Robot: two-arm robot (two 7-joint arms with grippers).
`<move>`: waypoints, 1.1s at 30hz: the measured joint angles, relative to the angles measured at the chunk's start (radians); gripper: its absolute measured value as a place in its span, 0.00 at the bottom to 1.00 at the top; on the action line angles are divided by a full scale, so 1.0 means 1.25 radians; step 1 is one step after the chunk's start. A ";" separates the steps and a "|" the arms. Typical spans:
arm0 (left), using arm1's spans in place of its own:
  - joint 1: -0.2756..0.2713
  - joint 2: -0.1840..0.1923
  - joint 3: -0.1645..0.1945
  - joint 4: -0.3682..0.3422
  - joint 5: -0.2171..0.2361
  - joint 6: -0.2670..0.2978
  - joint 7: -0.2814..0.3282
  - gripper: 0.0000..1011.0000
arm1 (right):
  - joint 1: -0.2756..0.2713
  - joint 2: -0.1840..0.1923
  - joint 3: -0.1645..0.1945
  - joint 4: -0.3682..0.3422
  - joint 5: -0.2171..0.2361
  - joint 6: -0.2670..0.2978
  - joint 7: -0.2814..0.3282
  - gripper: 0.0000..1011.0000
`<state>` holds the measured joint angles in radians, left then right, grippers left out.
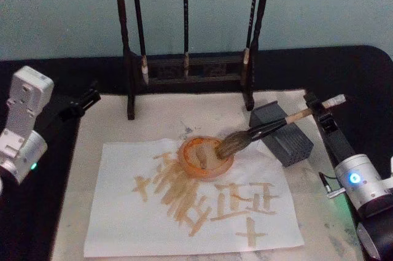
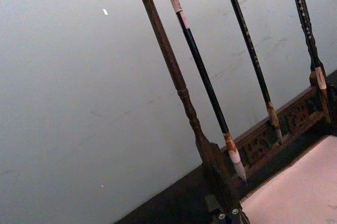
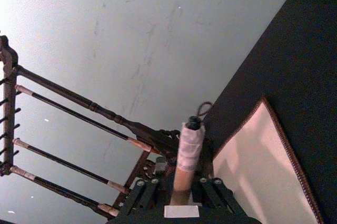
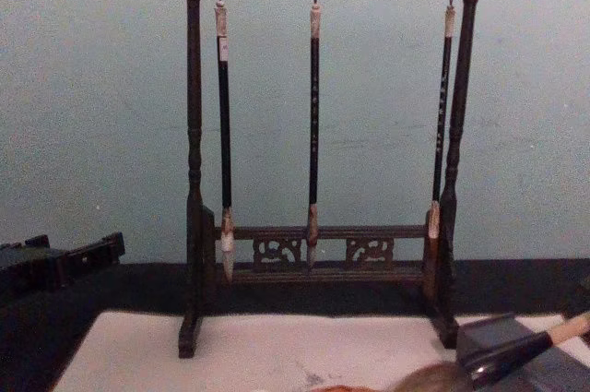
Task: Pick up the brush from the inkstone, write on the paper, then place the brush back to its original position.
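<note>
Closest to the robot is the paper (image 1: 141,212), a white sheet covered in tan strokes and crosses, lying on a bigger off-white mat (image 1: 110,120). An orange dish (image 1: 189,164) sits on the paper's far edge, right among the strokes. The brush (image 1: 264,129) has its bushy head dipped in that dish, and its black lower section leans across the top of the inkstone (image 1: 291,144), so the handle angles up and away to the right. The inkstone sits on the mat just right of the dish, off the sheet.

The right gripper (image 1: 317,110) is on the tan handle near its whitish top. In the right wrist view the handle runs straight up between the fingers and they look clamped on it.

The left gripper (image 1: 80,104) hangs out at the mat's far left corner, fingers spread wide, holding nothing.

Behind all that the dark wooden rack (image 1: 184,67) stands on the mat's back edge with three thin brushes (image 1: 185,21) dangling. Its right foot is just behind the inkstone. Then it's the blue-grey wall (image 1: 319,3).
</note>
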<state>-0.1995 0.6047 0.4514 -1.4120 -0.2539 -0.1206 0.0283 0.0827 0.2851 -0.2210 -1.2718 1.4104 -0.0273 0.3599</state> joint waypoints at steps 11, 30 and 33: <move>0.000 0.000 0.000 0.000 0.000 0.000 0.000 0.99 | 0.000 0.000 0.000 -0.001 0.000 0.000 0.001 0.16; 0.000 0.000 0.000 0.000 0.000 0.000 0.000 0.99 | 0.002 0.012 -0.015 -0.009 -0.024 -0.016 0.001 0.16; 0.000 0.000 0.000 0.000 0.000 0.000 0.000 0.99 | 0.005 0.024 -0.029 -0.021 -0.052 -0.026 -0.003 0.16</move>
<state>-0.1995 0.6047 0.4514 -1.4120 -0.2539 -0.1205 0.0283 0.0891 0.3151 -0.2576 -1.2979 1.3458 -0.0596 0.3557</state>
